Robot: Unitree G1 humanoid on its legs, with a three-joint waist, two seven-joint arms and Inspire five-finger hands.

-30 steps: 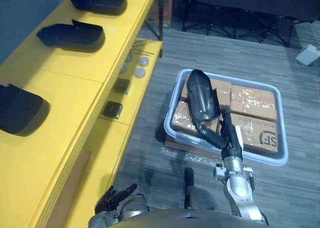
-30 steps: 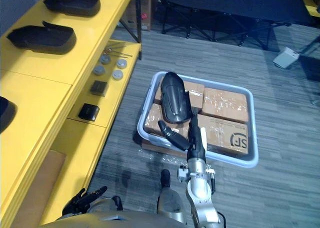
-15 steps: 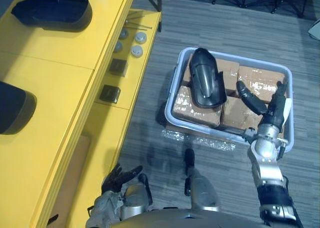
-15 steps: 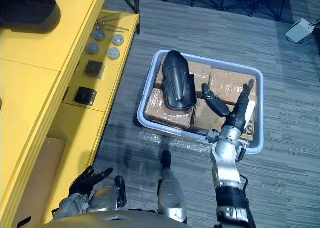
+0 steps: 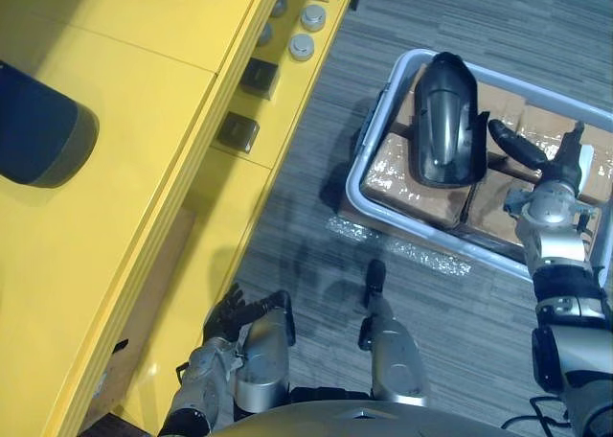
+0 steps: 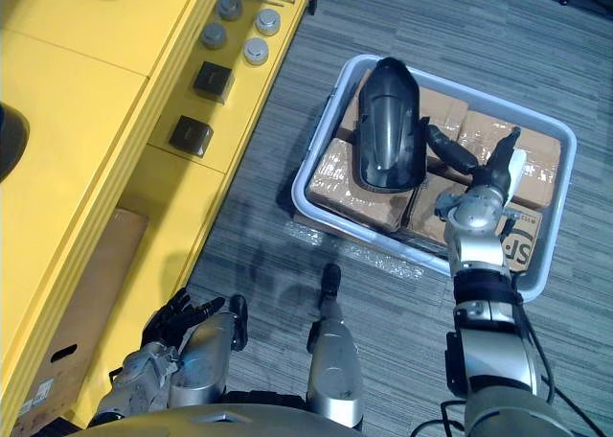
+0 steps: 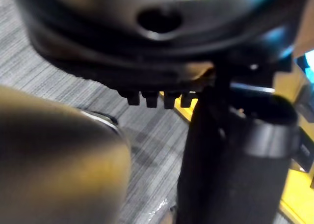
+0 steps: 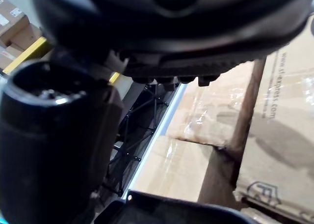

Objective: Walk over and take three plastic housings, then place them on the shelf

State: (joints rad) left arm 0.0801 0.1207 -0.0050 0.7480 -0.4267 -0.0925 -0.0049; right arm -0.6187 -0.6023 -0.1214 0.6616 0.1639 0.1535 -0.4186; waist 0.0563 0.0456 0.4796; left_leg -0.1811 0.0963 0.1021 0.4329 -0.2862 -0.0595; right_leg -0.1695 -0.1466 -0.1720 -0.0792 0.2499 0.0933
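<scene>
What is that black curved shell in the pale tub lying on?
The plastic housing lies on top of taped cardboard boxes that fill the tub. The boxes cover the tub's floor, so anything beneath them is hidden.

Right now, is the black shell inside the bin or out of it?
Inside: the plastic housing lies on the cardboard boxes that fill the bin.
</scene>
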